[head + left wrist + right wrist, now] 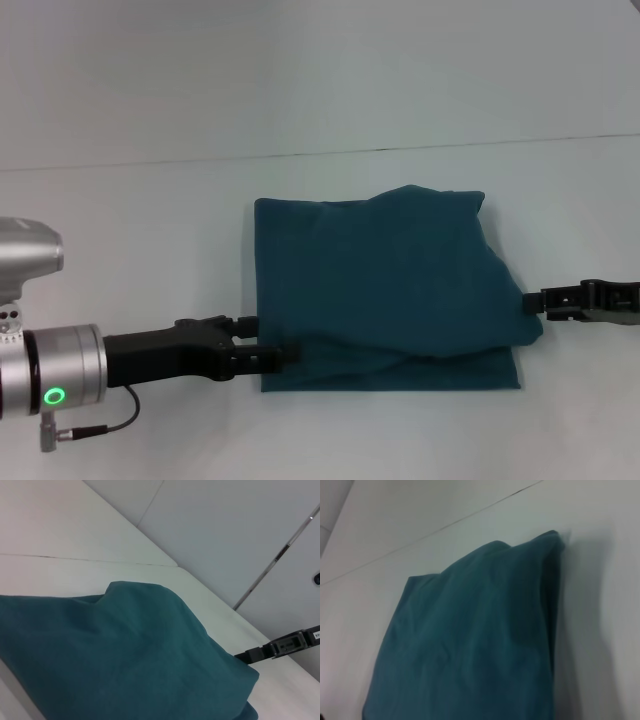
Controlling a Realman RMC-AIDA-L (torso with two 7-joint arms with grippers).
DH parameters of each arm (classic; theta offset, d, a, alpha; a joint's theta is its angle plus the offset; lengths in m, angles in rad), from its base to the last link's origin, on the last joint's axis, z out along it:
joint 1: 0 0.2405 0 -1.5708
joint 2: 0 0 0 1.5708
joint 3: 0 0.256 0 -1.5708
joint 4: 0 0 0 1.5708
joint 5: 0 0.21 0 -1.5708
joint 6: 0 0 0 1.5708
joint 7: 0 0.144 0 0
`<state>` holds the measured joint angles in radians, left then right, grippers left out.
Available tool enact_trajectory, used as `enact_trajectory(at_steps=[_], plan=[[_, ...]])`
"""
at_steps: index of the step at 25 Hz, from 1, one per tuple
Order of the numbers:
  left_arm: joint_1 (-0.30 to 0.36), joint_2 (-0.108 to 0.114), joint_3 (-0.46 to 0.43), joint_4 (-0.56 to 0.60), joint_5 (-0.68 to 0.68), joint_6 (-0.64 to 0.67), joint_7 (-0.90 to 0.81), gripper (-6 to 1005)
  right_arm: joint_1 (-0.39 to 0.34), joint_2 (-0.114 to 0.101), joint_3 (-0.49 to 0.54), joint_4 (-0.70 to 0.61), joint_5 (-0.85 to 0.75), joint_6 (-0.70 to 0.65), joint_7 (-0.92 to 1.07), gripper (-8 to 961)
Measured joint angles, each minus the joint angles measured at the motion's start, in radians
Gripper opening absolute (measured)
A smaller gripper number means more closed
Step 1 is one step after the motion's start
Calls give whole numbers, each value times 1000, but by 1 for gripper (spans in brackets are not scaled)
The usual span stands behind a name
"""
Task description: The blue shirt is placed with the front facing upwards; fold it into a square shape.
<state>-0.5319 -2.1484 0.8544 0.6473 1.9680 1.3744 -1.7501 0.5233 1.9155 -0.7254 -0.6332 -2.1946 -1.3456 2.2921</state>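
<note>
A pale, matte white table (130, 250) fills the head view, smooth and unmarked apart from a thin dark seam running across it far from the robot; beyond the seam the surface continues in the same flat white. The left wrist view shows light grey wall panels (240, 525) behind, split by narrow joints.

Nearest the robot, the left gripper (268, 354), matte black on a silver cylindrical wrist with a green ring light, reaches in low from the left, its jaws open at the near left edge of the blue shirt (380, 280). The shirt lies near the middle of the table as a soft, roughly square bundle of dark teal cotton, folded over itself, with a lower layer showing along the near edge and gentle wrinkles across the top. No print shows. Its far edge is uneven, rising to a rounded hump.

At the right, the black right gripper (535, 302) reaches to the shirt's right side, its jaws still part open.
</note>
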Motion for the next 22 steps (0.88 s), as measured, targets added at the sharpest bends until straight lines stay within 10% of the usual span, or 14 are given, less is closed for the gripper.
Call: enact_trajectory(at_steps=[13, 22], plan=[[-13, -2, 0, -7, 0, -19, 2, 963, 32, 8, 2, 38, 5, -8, 3, 544], [-19, -2, 0, -17, 0, -22, 9, 963, 40, 6, 8, 39, 12, -65, -5, 225]])
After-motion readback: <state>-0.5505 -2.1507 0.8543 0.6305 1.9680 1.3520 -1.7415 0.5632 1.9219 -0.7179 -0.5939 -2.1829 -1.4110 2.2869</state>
